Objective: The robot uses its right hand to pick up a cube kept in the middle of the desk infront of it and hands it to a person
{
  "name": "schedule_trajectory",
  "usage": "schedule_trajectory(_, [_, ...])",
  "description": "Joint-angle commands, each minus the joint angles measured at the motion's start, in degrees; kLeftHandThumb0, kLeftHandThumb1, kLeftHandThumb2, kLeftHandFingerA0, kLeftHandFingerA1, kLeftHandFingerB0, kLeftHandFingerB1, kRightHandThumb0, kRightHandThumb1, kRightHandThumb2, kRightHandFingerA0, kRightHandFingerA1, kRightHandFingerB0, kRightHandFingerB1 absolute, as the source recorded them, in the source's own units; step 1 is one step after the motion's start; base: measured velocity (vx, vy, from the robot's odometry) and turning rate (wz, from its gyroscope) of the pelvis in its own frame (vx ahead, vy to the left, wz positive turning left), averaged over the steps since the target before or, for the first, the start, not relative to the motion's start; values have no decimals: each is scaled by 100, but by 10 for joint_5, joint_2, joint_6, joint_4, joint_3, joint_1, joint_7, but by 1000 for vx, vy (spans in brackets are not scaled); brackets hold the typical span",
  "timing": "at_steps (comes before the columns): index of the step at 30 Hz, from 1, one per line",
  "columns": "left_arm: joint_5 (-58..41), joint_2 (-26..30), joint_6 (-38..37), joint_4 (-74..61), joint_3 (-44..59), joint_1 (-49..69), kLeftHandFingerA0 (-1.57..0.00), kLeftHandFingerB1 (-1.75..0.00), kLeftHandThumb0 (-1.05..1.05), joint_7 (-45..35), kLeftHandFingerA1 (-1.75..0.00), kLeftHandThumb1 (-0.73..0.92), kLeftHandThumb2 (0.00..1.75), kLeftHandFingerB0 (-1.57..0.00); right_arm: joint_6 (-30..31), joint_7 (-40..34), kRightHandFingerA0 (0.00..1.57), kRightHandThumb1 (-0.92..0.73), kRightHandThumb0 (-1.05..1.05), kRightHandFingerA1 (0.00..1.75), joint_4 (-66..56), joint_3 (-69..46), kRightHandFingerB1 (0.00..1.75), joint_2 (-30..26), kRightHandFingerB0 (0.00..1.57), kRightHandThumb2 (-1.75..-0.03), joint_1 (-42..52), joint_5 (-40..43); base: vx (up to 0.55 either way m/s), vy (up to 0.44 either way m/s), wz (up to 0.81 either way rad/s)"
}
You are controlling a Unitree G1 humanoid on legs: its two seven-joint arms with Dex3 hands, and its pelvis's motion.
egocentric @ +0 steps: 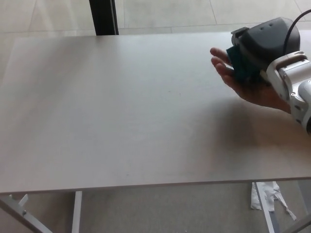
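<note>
While the right hand [260,46] pinches the teal cube [238,62] over the person's open palm [248,82] at the far right of the desk [121,111] — an early release, with the palm not cupped, could let it roll off.

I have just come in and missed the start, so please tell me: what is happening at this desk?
The robot's right hand holds a teal cube over the far right part of the desk. A person's open hand waits just under it, palm up. The cube seems to touch the palm, but the robot's fingers are closed on it. The left hand is not in view.
</note>
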Motion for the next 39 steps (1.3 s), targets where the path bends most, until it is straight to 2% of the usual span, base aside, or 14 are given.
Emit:
schedule_trajectory(1, [2,3,-17,4,2,14,-65,-36,-74,5,-44,72,62,-43,4,501,14,-49,-92,52,-65,55,0,-25,0,-96,-102,-16,0,0,0])
schedule_trajectory(2, [5,4,-15,5,-1,15,-67,-36,-73,8,-44,73,63,-43,6,509,4,-58,-104,45,-71,53,3,-25,0,-63,-102,-12,0,0,0])
schedule_trajectory(3, [6,5,-13,6,-2,14,-66,-36,-72,9,-44,73,62,-43,4,521,10,-50,-91,47,-78,50,0,-27,0,-97,-106,-7,0,0,0])
schedule_trajectory(4, [5,4,-14,5,-1,14,-66,-37,-71,8,-44,73,63,-47,3,530,4,-51,-94,17,-83,48,0,-29,0,-98,-108,-3,0,0,0])
schedule_trajectory(16, [-2,8,-12,4,6,19,-66,-36,-69,5,-45,73,62,-46,112,666,0,-47,-79,23,-340,-78,4,-156,0,-92,-105,95,0,0,0])
schedule_trajectory(23, [-5,10,-9,6,9,19,-65,-35,-72,8,-44,72,62,-45,116,581,0,-49,-85,13,-706,-364,16,-361,11,-88,139,225,0,0,0])
schedule_trajectory(26, [-5,10,-14,5,10,23,-66,-36,-72,6,-43,72,62,-45,111,559,0,-51,-87,16,-776,-460,24,-366,4,-89,222,219,0,0,0])
schedule_trajectory(27, [-6,11,-12,6,10,23,-65,-35,-72,5,-43,72,63,-44,97,536,3,-29,-39,55,-812,-519,50,-352,0,-92,266,210,0,0,0])
schedule_trajectory(28, [-8,12,-10,6,13,23,-65,-35,-71,4,-43,72,63,-43,58,500,27,-47,-72,57,-844,-597,43,-331,21,-85,322,210,0,0,0])
schedule_trajectory(29, [-8,12,-10,5,13,24,-65,-36,-70,5,-43,73,63,-46,46,485,77,-57,-64,63,-879,-675,36,-299,51,-58,368,214,0,0,0])
schedule_trajectory(32, [-11,14,-10,4,15,27,-64,-35,-70,1,-43,72,63,-42,47,479,74,-59,-64,49,-956,-857,38,-228,57,-59,467,224,0,0,0])
schedule_trajectory(34, [-9,15,-6,5,14,27,-55,-49,-71,6,-56,58,95,-36,-104,386,79,-64,-62,45,-899,-1024,38,-204,60,-61,582,274,0,0,0])
schedule_trajectory(36, [-8,16,-8,7,14,29,-66,-35,-70,8,-43,73,63,-45,-125,345,78,-66,-66,45,-857,-1111,39,-193,62,-61,641,275,0,0,0])
schedule_trajectory(39, [-9,19,-9,5,15,28,-68,-35,-71,8,-43,72,63,-46,-114,294,79,-66,-59,47,-814,-1196,39,-182,62,-61,714,260,0,0,0])
